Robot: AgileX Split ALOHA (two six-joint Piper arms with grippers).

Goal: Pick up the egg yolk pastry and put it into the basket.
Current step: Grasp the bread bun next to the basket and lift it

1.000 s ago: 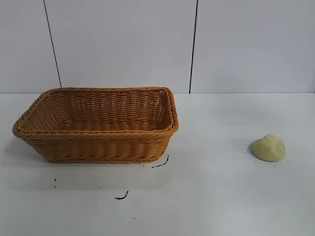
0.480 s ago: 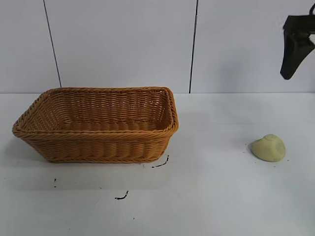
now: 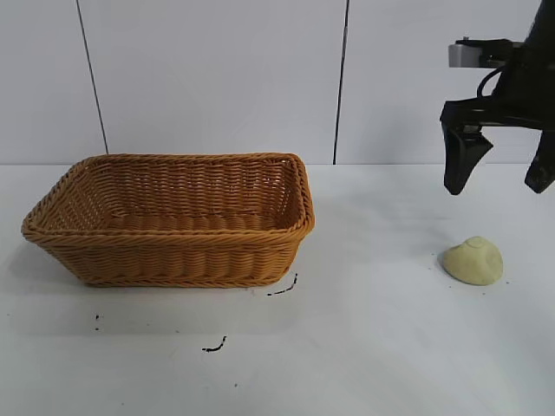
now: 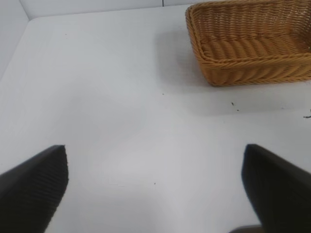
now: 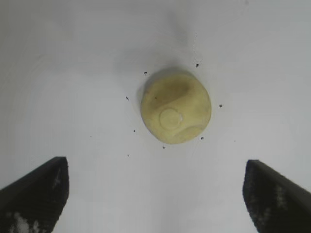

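The egg yolk pastry [image 3: 473, 260], a small pale yellow dome, lies on the white table at the right. In the right wrist view the pastry [image 5: 176, 106] sits ahead of the fingers. My right gripper [image 3: 497, 184] hangs open in the air above it, apart from it, with nothing between its fingers. The orange-brown wicker basket [image 3: 169, 257] stands at the left of the table; its corner [image 4: 243, 63] also shows in the left wrist view. My left gripper [image 4: 155, 167] is open over bare table away from the basket, and it is out of the exterior view.
Small black marks [image 3: 282, 289] dot the table in front of the basket, and dark crumbs [image 5: 128, 98] lie round the pastry. A white wall with two dark vertical seams [image 3: 341, 82] stands behind the table.
My right gripper has come into the exterior view from the upper right and moved down and leftward until it hangs above the pastry. The pastry and basket have not moved.
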